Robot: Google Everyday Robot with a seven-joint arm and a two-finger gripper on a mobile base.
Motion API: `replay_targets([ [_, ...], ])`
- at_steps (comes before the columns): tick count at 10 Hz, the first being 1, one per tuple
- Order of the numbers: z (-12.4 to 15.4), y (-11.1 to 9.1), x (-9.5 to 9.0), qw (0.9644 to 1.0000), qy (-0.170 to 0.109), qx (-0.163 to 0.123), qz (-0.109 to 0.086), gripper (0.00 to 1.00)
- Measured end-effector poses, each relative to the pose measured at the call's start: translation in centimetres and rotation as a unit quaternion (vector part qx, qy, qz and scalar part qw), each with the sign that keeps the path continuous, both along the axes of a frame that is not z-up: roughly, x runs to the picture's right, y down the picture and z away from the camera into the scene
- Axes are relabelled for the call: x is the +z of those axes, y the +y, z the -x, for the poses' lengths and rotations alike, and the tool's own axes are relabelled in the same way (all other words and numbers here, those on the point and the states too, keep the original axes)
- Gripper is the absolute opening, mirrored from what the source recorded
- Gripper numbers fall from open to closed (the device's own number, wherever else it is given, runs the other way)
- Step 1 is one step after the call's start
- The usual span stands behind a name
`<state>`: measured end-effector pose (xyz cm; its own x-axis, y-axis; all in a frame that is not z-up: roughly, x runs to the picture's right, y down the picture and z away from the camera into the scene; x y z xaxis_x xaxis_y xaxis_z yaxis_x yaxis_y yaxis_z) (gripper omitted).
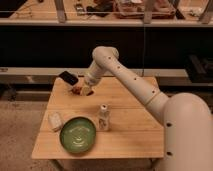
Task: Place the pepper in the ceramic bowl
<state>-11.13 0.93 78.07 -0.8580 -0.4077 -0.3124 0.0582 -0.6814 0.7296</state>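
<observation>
1. Pale wood sets the scene: above the far left part of the table [131, 125] we see the gripper [80, 90] closed on the pepper [75, 90], the small reddish pod showing at its tip. A black object [67, 77] sits just beside it.
2. The ceramic bowl [78, 135], green and empty, sits near the table's front left edge, well apart from the pepper. A white bottle [103, 117] stands upright just beside its right rim, and a small white oblong object [55, 120] lies to its left.
3. We judge the bottle the chief hazard. It stands between the arm's reach and the bowl, so a low sweep toward the bowl could tip it. A tapered pod also gives little to hold and may slip out over bare wood. Let go from too high, it could bounce off the glaze and roll out. A touch on the rim might push the bowl toward the nearby front edge.
4. The tabletop is light planking, smooth and level as far as we can see. It stands on a speckled floor before a long dark counter, with metal uprights and a cluttered shelf behind.
</observation>
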Motion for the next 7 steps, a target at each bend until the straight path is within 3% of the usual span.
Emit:
replay_targets([
  [5, -0.1, 0.4, -0.4, 1.0, -0.001, -0.001, 0.004, 0.0],
  [7, 1.1, 1.3, -1.1, 0.9998, -0.016, -0.012, 0.003, 0.0],
])
